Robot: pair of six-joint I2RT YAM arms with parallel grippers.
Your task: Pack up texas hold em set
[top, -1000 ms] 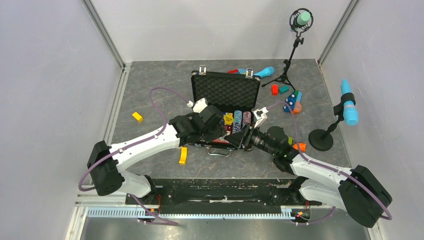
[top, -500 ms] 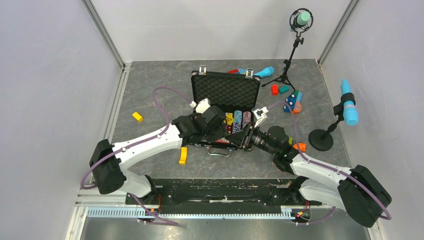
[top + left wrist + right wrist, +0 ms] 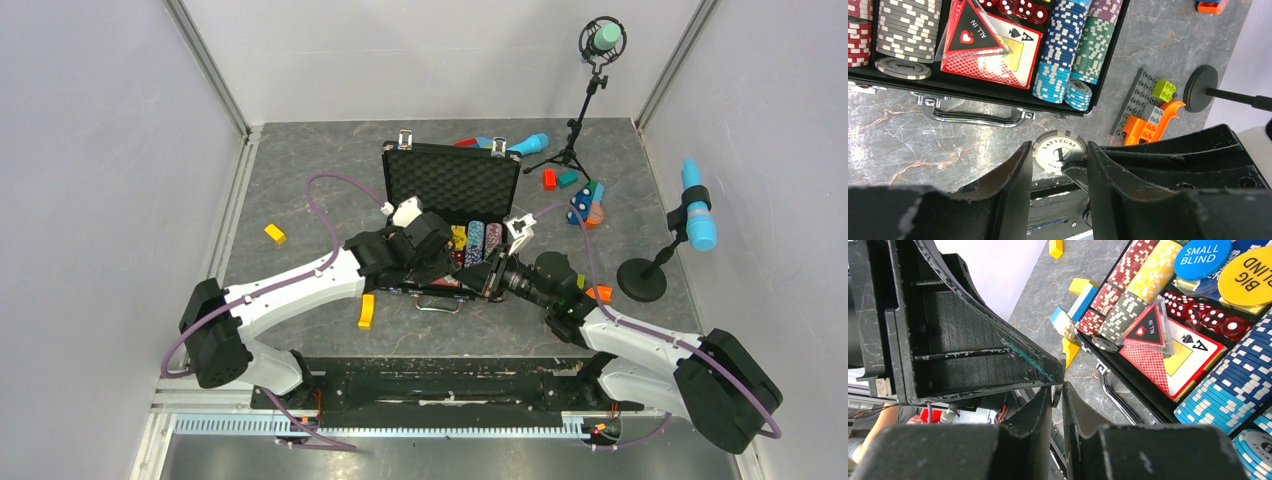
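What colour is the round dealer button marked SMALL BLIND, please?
Blue with white lettering; the small blind button shows best in the right wrist view.

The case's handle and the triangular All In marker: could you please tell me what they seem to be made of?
The handle looks like polished, chrome-bright metal, mirroring its surroundings. The All In marker looks like clear glossy plastic, perhaps acrylic, over a red-and-black print: its edges are see-through.
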